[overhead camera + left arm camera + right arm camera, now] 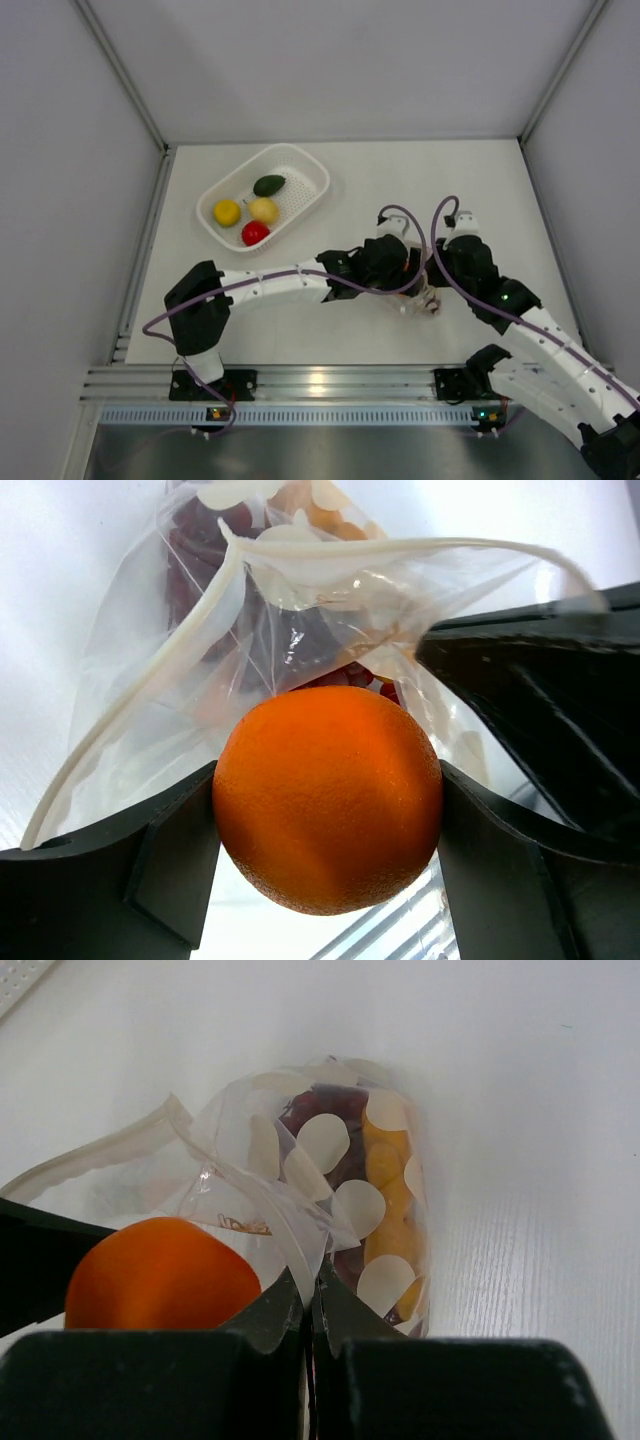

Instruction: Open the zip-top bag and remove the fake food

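I see a clear zip-top bag (300,1175) printed with white dots, dark purple grapes (322,1110) and an orange-yellow piece (386,1165) inside, a bright orange (328,800), and a white perforated basket (298,196) with yellow lemons (227,212), red apple (255,233), dark green avocado (269,185)

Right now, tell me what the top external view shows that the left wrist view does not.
Only the top external view shows the white basket holding an avocado, two lemons and an apple. Only the left wrist view shows the orange gripped in the left claw at the open mouth of the zip-top bag. Both show that bag held up by the right claw.
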